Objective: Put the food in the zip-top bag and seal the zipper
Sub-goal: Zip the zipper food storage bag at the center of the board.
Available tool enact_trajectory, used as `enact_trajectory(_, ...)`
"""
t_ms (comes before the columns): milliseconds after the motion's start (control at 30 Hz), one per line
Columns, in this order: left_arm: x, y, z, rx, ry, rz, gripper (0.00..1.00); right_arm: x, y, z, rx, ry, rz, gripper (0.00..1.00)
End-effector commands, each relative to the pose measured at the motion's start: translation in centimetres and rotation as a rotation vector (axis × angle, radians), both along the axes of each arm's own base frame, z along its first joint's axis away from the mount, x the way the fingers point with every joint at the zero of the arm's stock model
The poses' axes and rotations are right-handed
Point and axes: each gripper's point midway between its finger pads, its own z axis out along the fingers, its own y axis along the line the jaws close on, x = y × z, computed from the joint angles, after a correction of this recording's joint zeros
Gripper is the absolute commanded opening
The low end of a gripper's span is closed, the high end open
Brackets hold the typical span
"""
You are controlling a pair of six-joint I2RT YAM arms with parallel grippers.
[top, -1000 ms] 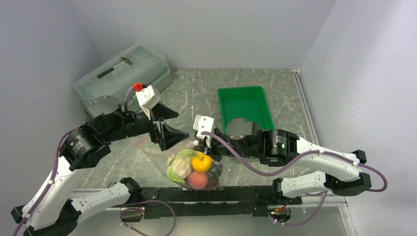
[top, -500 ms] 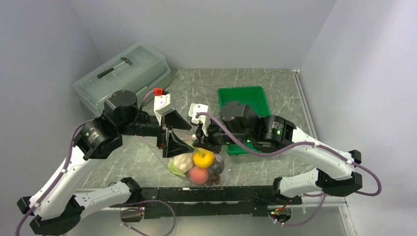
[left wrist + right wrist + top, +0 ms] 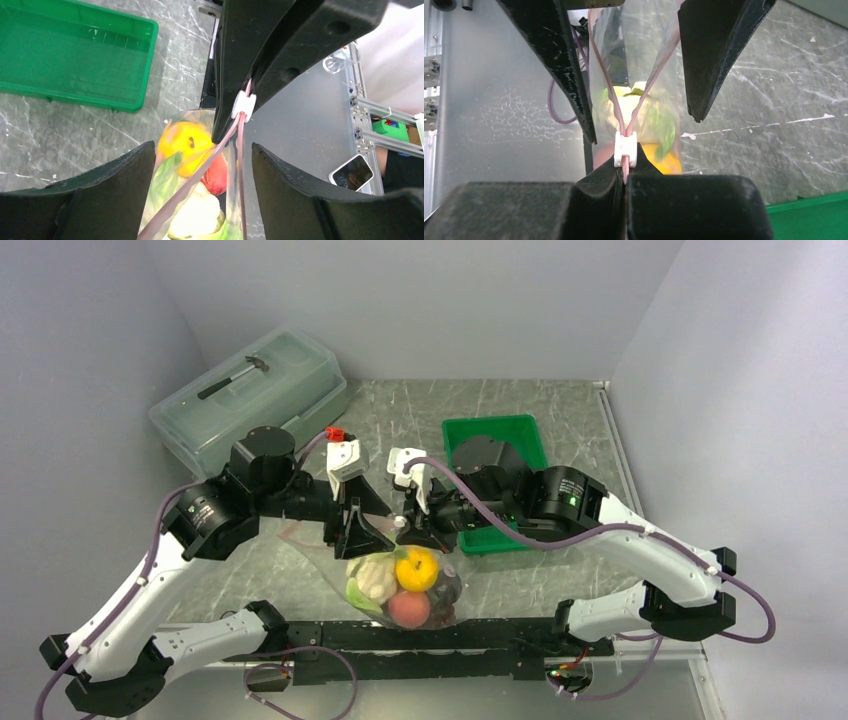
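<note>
The zip-top bag [image 3: 405,585] hangs above the front of the table, with the food inside: an orange [image 3: 415,568], a pink-red peach [image 3: 409,609], a white cauliflower [image 3: 374,577] and dark fruit [image 3: 443,587]. My right gripper [image 3: 625,172] is shut on the zipper [image 3: 606,85] at the bag's end, just behind the white slider [image 3: 625,147]. From the slider the two pink strips spread apart, so the mouth stands open. My left gripper [image 3: 202,150] is open and straddles the bag's mouth. Both strips [image 3: 239,145] run between its fingers without touching them.
An empty green tray [image 3: 497,440] lies behind the right arm. A large translucent lidded box [image 3: 250,390] with a tool on its lid stands at the back left. A black rail [image 3: 420,635] runs along the near table edge.
My left gripper has swung right up to the bag, and its jaws have narrowed a little around the mouth. My right gripper has kept the held bag end nearly in place.
</note>
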Motion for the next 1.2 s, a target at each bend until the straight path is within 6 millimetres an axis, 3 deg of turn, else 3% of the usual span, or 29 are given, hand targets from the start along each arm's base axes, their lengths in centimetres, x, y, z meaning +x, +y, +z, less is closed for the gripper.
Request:
enact_trajectory(0,-0.1,0.2,-0.5,0.01,-0.03,-0.017,0.73,-0.8,-0.6,5.3,0.172,-0.035,0.032,0.0)
enact_trajectory(167,-0.3,0.3,-1.0,0.019,-0.019,-0.02,0.62,-0.8,-1.1,5.8,0.186,-0.035,0.024,0.0)
enact_trajectory(400,-0.4,0.8,-0.7,0.019,-0.034,-0.003,0.39,-0.5,-1.5,6.0,0.173,-0.034,0.005,0.0)
enact_trajectory(467,-0.5,0.9,-0.6,0.018,-0.036,-0.005,0.25,-0.4,-1.5,5.7,0.164,-0.03,-0.001,0.0)
enact_trajectory(533,-0.5,0.9,-0.5,0.021,-0.037,-0.001,0.01,-0.3,-1.5,5.4,0.156,-0.027,-0.003,0.0)
enact_trajectory(833,-0.5,1.3,0.4,0.012,-0.059,0.018,0.0,-0.3,-1.7,3.8,0.106,-0.011,-0.003,0.01)
enact_trajectory(1067,-0.6,2.0,1.7,-0.004,-0.09,0.047,0.0,0.3,-3.9,1.8,0.065,-0.038,-0.079,0.29)
enact_trajectory(1167,-0.7,2.2,2.0,-0.006,-0.097,0.056,0.0,0.0,-4.8,1.7,0.086,-0.044,-0.084,0.36)
